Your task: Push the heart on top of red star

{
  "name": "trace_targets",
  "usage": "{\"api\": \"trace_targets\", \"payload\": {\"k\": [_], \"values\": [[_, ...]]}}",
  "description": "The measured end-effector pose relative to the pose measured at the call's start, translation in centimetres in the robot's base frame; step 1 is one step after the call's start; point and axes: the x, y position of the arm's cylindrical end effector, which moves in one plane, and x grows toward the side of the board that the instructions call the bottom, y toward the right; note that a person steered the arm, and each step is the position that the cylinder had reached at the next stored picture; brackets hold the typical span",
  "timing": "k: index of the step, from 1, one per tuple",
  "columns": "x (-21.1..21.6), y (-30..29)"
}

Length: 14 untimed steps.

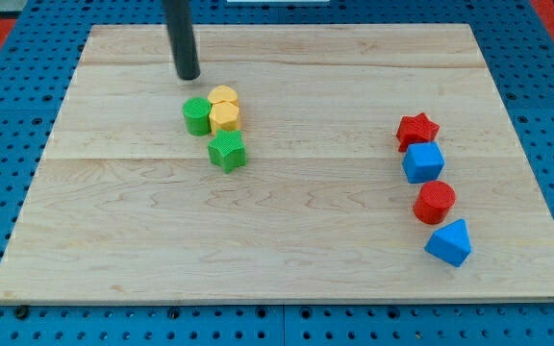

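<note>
My tip (188, 75) rests on the board in the view's upper left, just above the green cylinder (196, 115) and to the upper left of the yellow heart (223, 95), not touching either. The heart is packed against a yellow hexagon (225, 118) below it, with the green cylinder on their left. The red star (416, 129) lies far off at the view's right, at the top of a column of blocks. The rod's upper part leaves the frame at the top.
A green star (227, 151) sits just below the yellow hexagon. Below the red star come a blue cube (423, 161), a red cylinder (435, 202) and a blue triangular block (449, 242). The wooden board (277, 279) lies on a blue pegboard.
</note>
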Motion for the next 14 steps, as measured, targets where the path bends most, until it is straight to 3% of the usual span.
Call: {"api": "trace_targets", "payload": {"k": [1, 2, 4, 5, 7, 8, 10, 12, 14], "values": [[3.4, 0.6], [3.9, 8.8], [6.8, 12.7], [4.2, 11.5], [3.4, 21.1], [3.2, 17.2], [2.9, 21.0], [0.4, 20.2], [1.8, 24.3]]}}
